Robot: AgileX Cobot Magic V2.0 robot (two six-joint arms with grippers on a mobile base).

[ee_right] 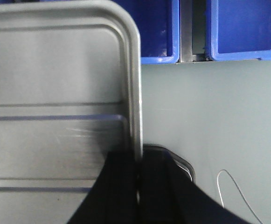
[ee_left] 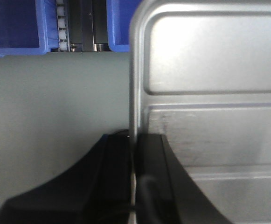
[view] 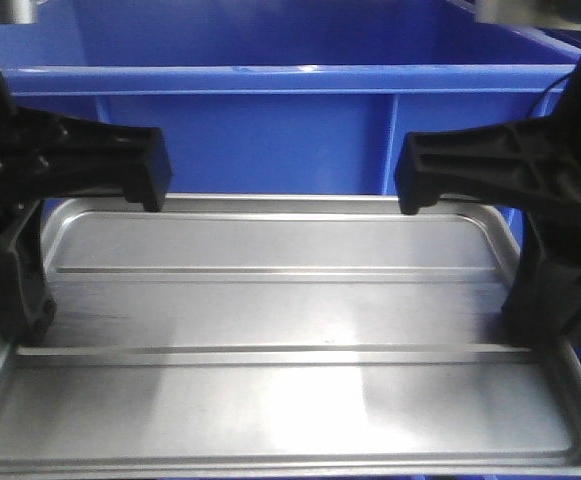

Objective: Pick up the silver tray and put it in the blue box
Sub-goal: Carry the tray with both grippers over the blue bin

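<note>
— How many things am I holding?
— You hold one silver tray (view: 290,400) between your two end effectors. The left end effector (ee_left: 133,182) and the right end effector (ee_right: 139,186) are each clamped tight on a short rim.
— And the blue box (view: 270,130)?
— One, just beyond both end effectors.

Left gripper (ee_left: 133,154): matte black plastic, with broad wedge-shaped fingers.
Right gripper (ee_right: 139,163): the same matte black, with angular finger mounts braced by struts.
Cable (view: 560,85): thin, black, curved.

fingers (ee_left: 149,182) hide some silver tray (ee_left: 210,70) rim; frame edges crop the blue box (view: 270,140).
</note>
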